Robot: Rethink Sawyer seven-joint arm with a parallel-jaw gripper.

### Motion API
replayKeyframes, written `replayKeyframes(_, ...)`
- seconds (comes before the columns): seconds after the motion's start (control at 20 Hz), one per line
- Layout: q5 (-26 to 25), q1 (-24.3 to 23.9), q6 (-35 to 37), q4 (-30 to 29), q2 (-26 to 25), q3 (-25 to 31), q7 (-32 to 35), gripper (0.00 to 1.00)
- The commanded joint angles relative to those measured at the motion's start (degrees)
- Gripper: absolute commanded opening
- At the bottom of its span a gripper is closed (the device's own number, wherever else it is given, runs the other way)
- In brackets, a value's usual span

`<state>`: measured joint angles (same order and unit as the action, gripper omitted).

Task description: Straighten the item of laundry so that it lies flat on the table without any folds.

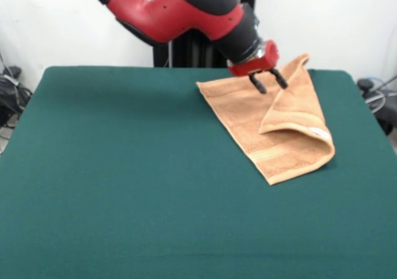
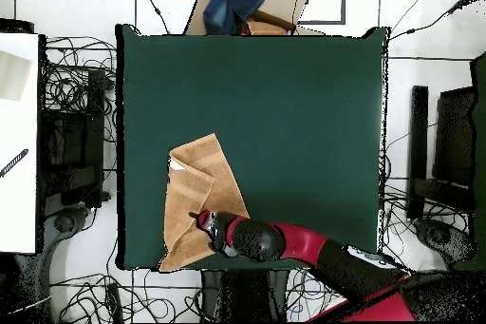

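The orange-tan towel (image 1: pixel 251 121) lies on the dark green desk (image 1: pixel 124 167), in the front view toward the far right part of the surface, close to the far edge. One side of it is folded over on itself, so a flap rests on the lower layer, with a small white label (image 1: pixel 319 132) showing near the folded edge. The red and black arm (image 1: pixel 186 9) reaches down over the towel. Its claw (image 1: pixel 268 82) hangs just above the cloth with its two dark fingers (image 1: pixel 258 85) spread apart, gripping nothing.
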<state>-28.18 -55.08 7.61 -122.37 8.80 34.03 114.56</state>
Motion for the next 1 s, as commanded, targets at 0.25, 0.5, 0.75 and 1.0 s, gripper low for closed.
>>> replayKeyframes(0.25,-2.98,1.64,4.08,9.72,-1.29,3.76,-3.49,1.0)
replayKeyframes(0.5,-3.1,1.98,3.35,9.58,-1.52,3.73,-2.37,1.0)
replayKeyframes(0.75,-3.5,1.84,3.37,11.46,-4.38,3.83,-3.24,1.0)
replayKeyframes(1.0,-5.29,0.73,1.74,12.39,-8.02,4.07,-4.05,1.0)
